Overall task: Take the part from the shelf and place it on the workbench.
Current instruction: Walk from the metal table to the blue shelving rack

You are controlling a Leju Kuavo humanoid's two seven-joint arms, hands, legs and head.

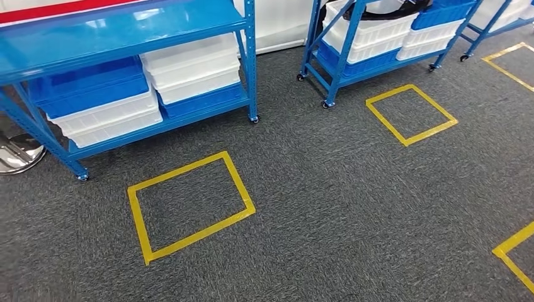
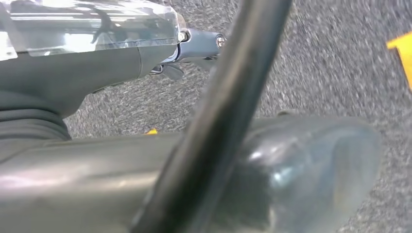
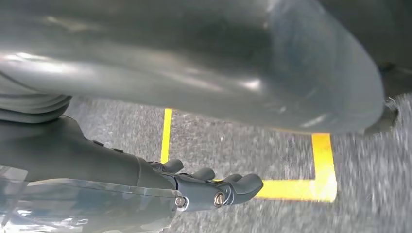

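Note:
Two blue wheeled shelves stand ahead in the head view. The left shelf [image 1: 126, 28] carries white bins [image 1: 189, 69] and blue bins [image 1: 88, 88]. A dark curved part [image 1: 378, 9] lies in a white bin at the top of the right shelf [image 1: 343, 60], partly cut off by the picture's edge. My left hand [image 2: 194, 43] hangs over grey carpet with its fingers out and nothing seen in it; a dark blurred bar crosses in front of it. My right hand [image 3: 204, 187] also hangs over the carpet, fingers loosely apart from the thumb, holding nothing.
Grey carpet lies between me and the shelves, marked with yellow tape squares [image 1: 135, 214] [image 1: 431, 133]. Another taped corner [image 1: 513, 242] shows at the right edge. A shiny chair base [image 1: 16, 154] sits left of the left shelf. A third blue rack [image 1: 497, 28] stands far right.

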